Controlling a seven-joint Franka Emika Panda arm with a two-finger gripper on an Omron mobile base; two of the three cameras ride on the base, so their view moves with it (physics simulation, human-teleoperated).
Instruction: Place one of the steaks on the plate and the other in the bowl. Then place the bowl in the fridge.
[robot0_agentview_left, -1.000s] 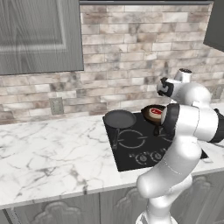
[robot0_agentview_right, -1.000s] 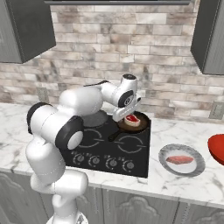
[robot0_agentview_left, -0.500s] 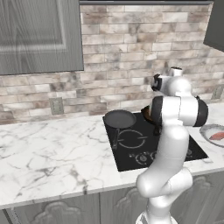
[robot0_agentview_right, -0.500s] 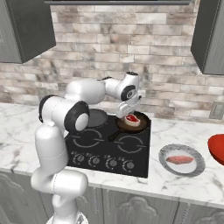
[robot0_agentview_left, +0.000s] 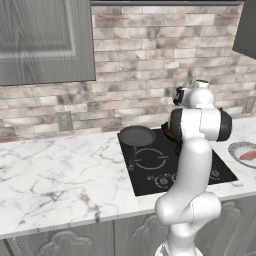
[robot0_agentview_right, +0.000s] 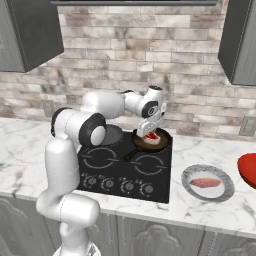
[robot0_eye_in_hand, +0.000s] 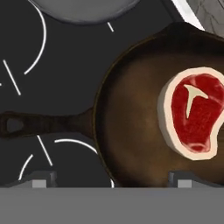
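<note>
The rounder red steak (robot0_eye_in_hand: 194, 113) with a pale fat rim lies in a dark brown frying pan (robot0_eye_in_hand: 131, 122) on the hob; it also shows as the steak (robot0_agentview_right: 152, 136) in the right base view. My gripper (robot0_agentview_right: 149, 130) hangs open just above that pan, with the steak to one side of its fingertips (robot0_eye_in_hand: 181, 179) and nothing between them. The flat pink steak (robot0_agentview_right: 205, 182) lies on the grey plate (robot0_agentview_right: 220, 194) on the counter right of the hob. The red bowl (robot0_agentview_right: 248, 170) sits at the far right edge. The fridge is out of view.
A second, grey frying pan (robot0_agentview_left: 136, 136) sits on the hob's back left burner. The black hob (robot0_agentview_right: 115, 172) has knobs along its front. A brick wall runs behind, with dark cupboards (robot0_agentview_right: 30, 30) above. White marble counter (robot0_agentview_left: 55, 170) stretches to the left.
The arm's elbow has swung round and upright, and the hand has come down a little over the brown pan. The jaws stayed open.
</note>
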